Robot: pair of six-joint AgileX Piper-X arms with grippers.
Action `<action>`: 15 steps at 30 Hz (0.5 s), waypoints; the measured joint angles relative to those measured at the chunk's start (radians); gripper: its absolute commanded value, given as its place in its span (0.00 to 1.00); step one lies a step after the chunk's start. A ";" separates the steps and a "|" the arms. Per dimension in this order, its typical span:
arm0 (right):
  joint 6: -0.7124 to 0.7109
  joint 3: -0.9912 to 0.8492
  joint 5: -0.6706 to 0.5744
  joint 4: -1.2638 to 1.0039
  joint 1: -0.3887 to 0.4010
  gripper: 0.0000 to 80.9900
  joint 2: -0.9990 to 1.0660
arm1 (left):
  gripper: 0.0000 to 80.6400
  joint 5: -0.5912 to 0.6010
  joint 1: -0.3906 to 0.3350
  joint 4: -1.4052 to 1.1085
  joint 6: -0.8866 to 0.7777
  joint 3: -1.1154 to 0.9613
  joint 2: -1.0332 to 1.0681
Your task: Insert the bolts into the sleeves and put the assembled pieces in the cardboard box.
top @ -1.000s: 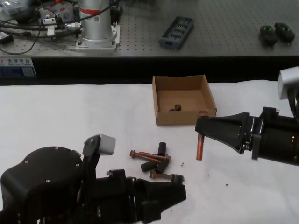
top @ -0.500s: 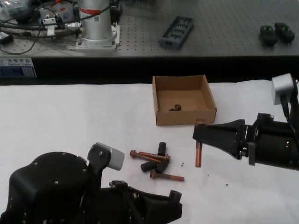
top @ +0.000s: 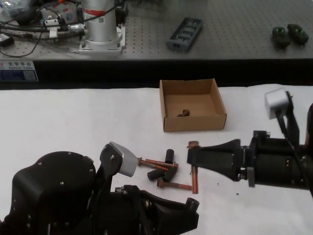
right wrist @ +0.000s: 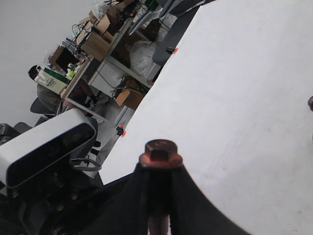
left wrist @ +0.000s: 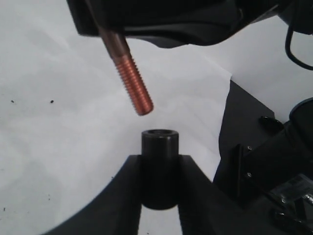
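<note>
Left pincer point(left wrist: 160, 160) grips sleeve point(left wrist: 160, 144) — bolt point(left wrist: 129, 71) hangs just above.

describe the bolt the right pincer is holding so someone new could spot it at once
On the white-covered bench, look just in front of the cardboard box. There the right pincer grips a copper-coloured bolt by its upper shank. Unlike the loose bolts lying flat in the pile beside it, this one hangs head up, threaded tip down.
</note>
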 measured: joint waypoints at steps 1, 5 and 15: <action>0.000 0.000 0.000 0.000 -0.001 0.05 0.000 | 0.02 0.000 0.000 0.000 0.000 0.000 0.000; 0.000 0.000 0.005 0.000 -0.001 0.05 0.000 | 0.02 0.002 0.000 0.000 0.000 0.000 0.000; 0.000 0.000 0.005 0.000 -0.001 0.05 0.000 | 0.02 0.003 0.000 -0.002 -0.086 -0.002 0.000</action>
